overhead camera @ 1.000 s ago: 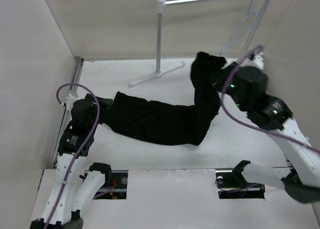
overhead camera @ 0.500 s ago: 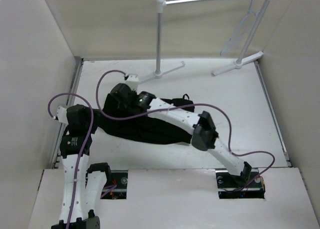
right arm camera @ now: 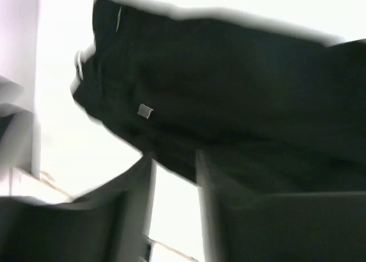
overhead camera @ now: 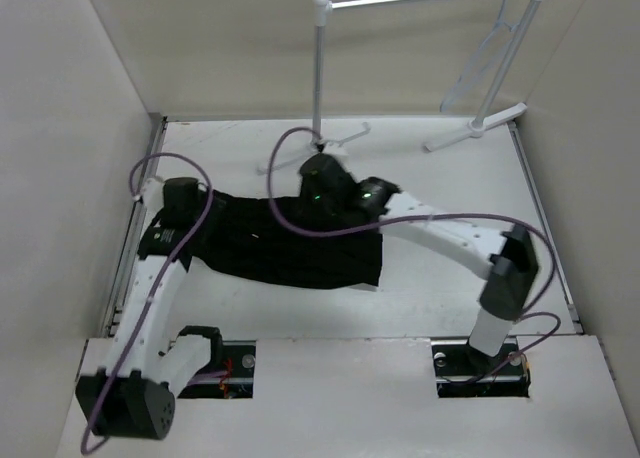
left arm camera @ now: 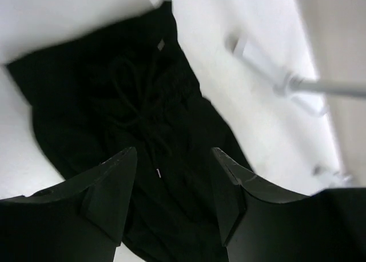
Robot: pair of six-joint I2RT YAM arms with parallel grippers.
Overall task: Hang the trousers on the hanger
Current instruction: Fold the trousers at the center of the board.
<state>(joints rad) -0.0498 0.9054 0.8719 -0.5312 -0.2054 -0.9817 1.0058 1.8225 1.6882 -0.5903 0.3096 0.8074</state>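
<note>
The black trousers (overhead camera: 280, 248) lie folded in half on the white table, with the waist and drawstring at the left. My left gripper (overhead camera: 200, 210) hovers over the waist end. In the left wrist view it (left arm camera: 173, 153) is open and empty, with the trousers (left arm camera: 143, 90) below. My right gripper (overhead camera: 312, 200) is over the back edge of the fold. In the blurred right wrist view it (right arm camera: 174, 154) is open, its tips at the edge of the trousers (right arm camera: 229, 73). The pale hanger (overhead camera: 480, 63) hangs from the rack rail at the back right.
The white garment rack (overhead camera: 320, 68) stands at the back, its flat feet (overhead camera: 345, 138) just behind the trousers; one foot shows in the left wrist view (left arm camera: 274, 73). Beige walls close in the left, back and right sides.
My right gripper carried the waist end from the back right over to the left, folding the trousers in half, let go and drew back to the middle. My left gripper shifted slightly.
</note>
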